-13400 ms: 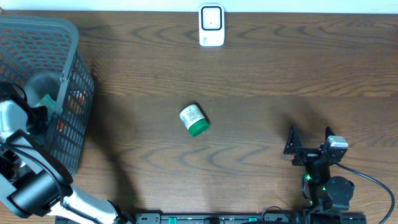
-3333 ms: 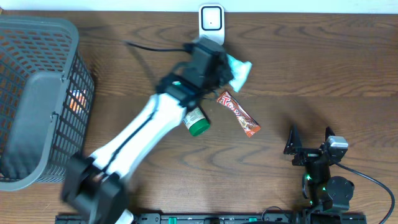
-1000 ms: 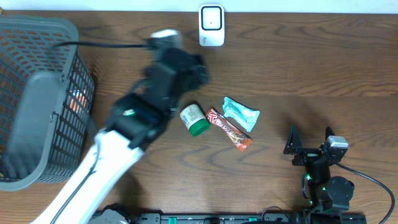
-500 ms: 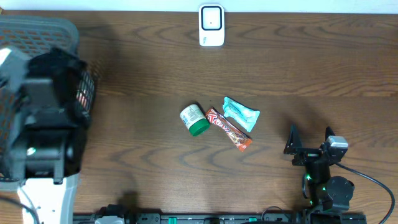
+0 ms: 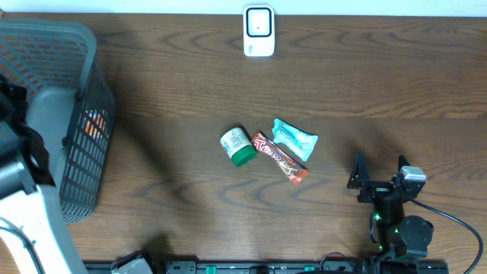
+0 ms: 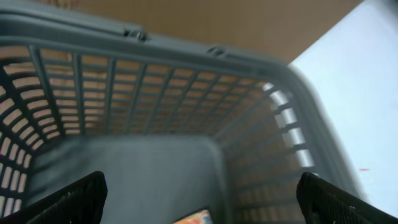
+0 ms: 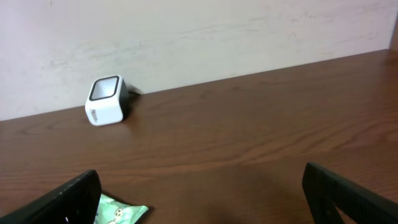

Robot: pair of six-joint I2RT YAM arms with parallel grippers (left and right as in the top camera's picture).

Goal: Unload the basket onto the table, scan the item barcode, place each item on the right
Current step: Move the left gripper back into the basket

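Observation:
Three items lie together mid-table: a white jar with a green cap (image 5: 237, 147), a red candy bar (image 5: 280, 158) and a teal snack packet (image 5: 294, 139). The white barcode scanner (image 5: 259, 30) stands at the far edge, well apart from them. My left arm (image 5: 15, 144) hangs over the grey basket (image 5: 84, 152) at the left. In the left wrist view my left gripper (image 6: 202, 182) is open and empty, looking into the basket (image 6: 155, 93). My right gripper (image 5: 378, 170) rests open at the front right; its wrist view shows the scanner (image 7: 107, 100) and the teal packet (image 7: 118, 213).
An orange-printed package (image 6: 196, 218) lies on the basket floor, also visible through the mesh as an orange patch (image 5: 93, 122). A pale wall (image 7: 199, 31) rises behind the table's far edge. Cables run along the front edge near the right arm's base (image 5: 403, 236).
My left arm has swung from beside the jar mid-table back to the left, over the basket. The three items and my right arm have stayed put.

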